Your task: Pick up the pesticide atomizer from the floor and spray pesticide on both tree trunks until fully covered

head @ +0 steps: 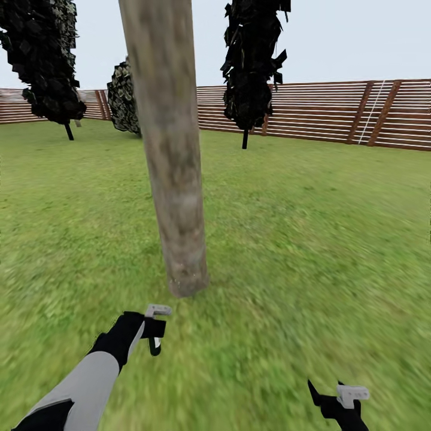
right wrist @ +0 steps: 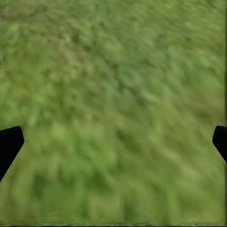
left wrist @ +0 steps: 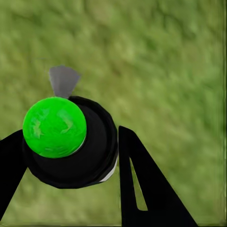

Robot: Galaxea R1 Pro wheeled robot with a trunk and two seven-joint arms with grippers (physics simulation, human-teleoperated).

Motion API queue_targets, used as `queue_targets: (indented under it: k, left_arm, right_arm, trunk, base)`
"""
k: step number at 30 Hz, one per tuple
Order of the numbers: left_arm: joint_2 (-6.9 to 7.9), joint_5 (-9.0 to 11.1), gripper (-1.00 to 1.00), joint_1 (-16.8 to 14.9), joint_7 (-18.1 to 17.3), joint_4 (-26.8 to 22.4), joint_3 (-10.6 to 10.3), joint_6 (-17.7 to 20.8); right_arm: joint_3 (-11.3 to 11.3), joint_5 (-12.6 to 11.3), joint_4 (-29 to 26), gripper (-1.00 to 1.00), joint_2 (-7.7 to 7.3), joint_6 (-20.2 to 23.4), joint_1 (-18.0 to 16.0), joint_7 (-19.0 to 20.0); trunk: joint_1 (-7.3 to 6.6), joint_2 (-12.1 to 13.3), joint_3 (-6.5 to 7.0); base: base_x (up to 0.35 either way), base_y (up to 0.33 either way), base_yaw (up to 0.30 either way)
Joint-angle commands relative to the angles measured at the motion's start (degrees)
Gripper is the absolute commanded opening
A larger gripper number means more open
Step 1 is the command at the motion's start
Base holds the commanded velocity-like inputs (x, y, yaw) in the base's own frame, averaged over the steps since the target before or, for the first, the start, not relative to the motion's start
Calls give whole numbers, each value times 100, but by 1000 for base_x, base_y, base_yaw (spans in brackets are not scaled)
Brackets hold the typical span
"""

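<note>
A grass lawn (head: 311, 239) is ringed by a slatted wooden fence (head: 311, 114). The atomizer (left wrist: 71, 142) is gripped in the left claw (head: 154, 335), just short of the thick tree trunk (head: 173, 179). The right claw (head: 338, 401) is spread wide, empty.

atomizer (left wrist: 66, 142): black, green cap (held) | trunk (head: 170, 167): upright, bare

My head camera looks forward and down across the lawn (head: 311, 227) toward the fence (head: 335, 114). Both my wrist cameras face straight down, close over that same grass.
</note>
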Motion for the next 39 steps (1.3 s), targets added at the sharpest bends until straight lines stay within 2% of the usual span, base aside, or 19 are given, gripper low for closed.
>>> queue_targets:
  k: [1,4,8,10,12,13,23,29,32,34,36,39]
  left_arm:
    - [-15,-16,-100,-8,0,-2,-3,-2]
    - [-34,-23,-100,-39,1,-5,-28,2]
    - [25,-36,-100,-58,8,-12,-17,6]
    - [98,-40,-100,-104,9,-14,-1,6]
    - [259,-34,-100,-134,7,-14,12,43]
    - [282,-30,-100,-134,5,-11,14,55]
    - [175,-15,-100,-92,1,-6,5,59]
    - [-32,-16,-100,-173,1,-6,-24,73]
    - [198,-17,-100,-200,-26,-175,20,129]
    - [253,-14,-100,-200,-36,-347,23,318]
    - [254,-10,-100,-193,-40,-497,24,478]
    - [123,-7,-100,-200,-43,-663,18,603]
  right_arm:
    - [0,0,0,100,0,0,0,0]
    - [0,0,0,100,0,0,0,0]
    - [0,0,-2,100,4,0,-1,0]
    - [0,0,-3,100,-4,0,0,0]
    - [0,0,-7,100,-8,0,-1,0]
    - [0,0,-8,100,-8,0,0,0]
    - [0,0,-17,100,-1,-6,0,9]
    - [0,0,-18,100,0,-8,-1,9]
    - [0,0,-9,100,0,-5,0,9]
    - [3,0,-9,100,0,-5,-1,9]
    - [2,0,-9,100,0,-2,0,9]
    - [3,0,-9,100,0,-2,-3,9]
  trunk:
    - [0,0,0]
    - [0,0,0]
    - [0,0,0]
    - [0,0,0]
    - [0,0,0]
    - [0,0,0]
    - [0,0,0]
    - [0,0,0]
    - [0,0,0]
    - [0,0,0]
    - [0,0,0]
    - [0,0,0]
  base:
    - [-319,0,0]
    - [-115,0,0]
    - [-17,0,0]
    - [-2,0,-76]
    - [0,0,-229]
    - [0,0,-219]
    - [-157,27,-25]
    - [-13,2,0]
    - [0,0,0]
    - [0,0,0]
    - [0,0,0]
    - [0,0,0]
